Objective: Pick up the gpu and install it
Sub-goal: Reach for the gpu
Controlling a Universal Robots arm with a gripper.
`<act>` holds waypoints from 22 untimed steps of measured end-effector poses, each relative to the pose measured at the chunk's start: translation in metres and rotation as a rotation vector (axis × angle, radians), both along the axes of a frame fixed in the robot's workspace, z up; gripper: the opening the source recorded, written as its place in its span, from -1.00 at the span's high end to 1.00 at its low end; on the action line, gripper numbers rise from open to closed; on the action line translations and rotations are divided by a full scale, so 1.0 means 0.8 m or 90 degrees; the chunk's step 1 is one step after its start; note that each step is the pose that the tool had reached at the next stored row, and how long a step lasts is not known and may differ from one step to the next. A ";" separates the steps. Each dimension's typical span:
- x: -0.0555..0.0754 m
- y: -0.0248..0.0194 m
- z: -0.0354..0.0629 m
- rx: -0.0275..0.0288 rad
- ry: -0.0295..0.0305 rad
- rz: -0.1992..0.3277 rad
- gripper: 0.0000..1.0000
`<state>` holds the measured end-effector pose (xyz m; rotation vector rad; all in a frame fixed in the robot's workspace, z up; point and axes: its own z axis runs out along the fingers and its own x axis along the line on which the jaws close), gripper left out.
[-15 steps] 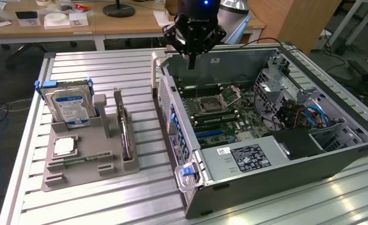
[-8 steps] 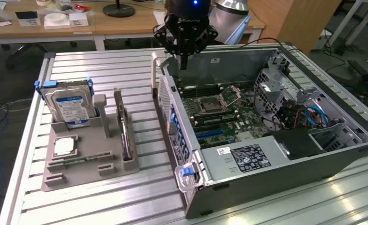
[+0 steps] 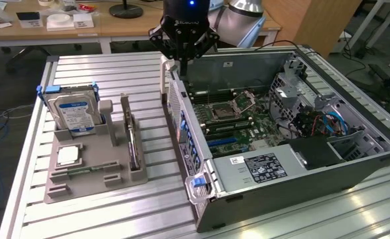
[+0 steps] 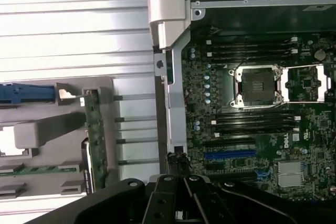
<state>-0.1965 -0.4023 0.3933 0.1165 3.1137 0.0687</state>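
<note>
Closed on nothing, the black gripper (image 3: 181,57) hangs over the rear wall of the open grey computer case (image 3: 301,191). The thin dark-and-tan gpu card (image 3: 133,142) stands on edge in the grey plastic holder (image 3: 95,155) to the exterior view's left of the gripper, its long axis parallel to that wall.

Slatted table (image 3: 109,74): holder tray (image 3: 92,152), computer case (image 3: 281,199)

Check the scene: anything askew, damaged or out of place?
Nothing stands out. The gpu stands on edge in the gray holder, the open computer case lies flat, and the shut gripper hangs over its edge.
</note>
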 end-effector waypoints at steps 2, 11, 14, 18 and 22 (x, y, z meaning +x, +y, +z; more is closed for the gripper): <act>-0.009 -0.0013 0.000 0.0001 0.0000 0.000 0.79; -0.050 -0.0121 0.000 0.0000 0.0000 0.000 0.79; -0.060 -0.0172 0.000 0.0001 -0.0001 0.001 0.79; -0.070 -0.0214 0.000 0.0000 0.0000 0.008 0.79; -0.077 -0.0234 0.000 0.0001 0.0000 0.021 0.79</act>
